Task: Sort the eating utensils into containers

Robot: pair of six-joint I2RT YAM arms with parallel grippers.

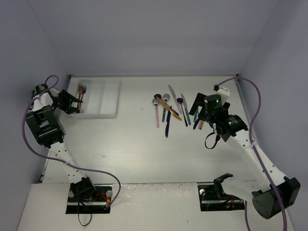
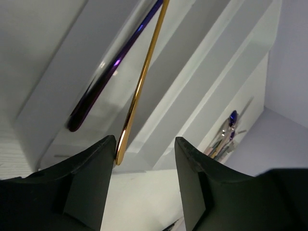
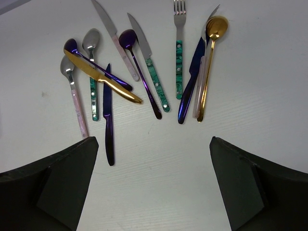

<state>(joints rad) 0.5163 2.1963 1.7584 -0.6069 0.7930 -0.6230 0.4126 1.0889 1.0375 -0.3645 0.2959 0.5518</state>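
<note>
The left gripper [image 2: 144,162] sits at the end of the white tray [image 1: 108,96] with its fingers spread, pinching nothing. A gold fork [image 2: 142,82] and a purple handle [image 2: 110,72] lie side by side in the tray's leftmost compartment, the gold tip just beside one finger. Farther right, the remaining utensils [image 1: 168,113] lie bunched on the table [image 1: 130,144], among them a gold knife [image 3: 103,82], a teal-handled fork [image 3: 179,62] and a gold spoon [image 3: 216,28], with the right gripper [image 3: 154,183] hovering over them, fingers wide apart.
</note>
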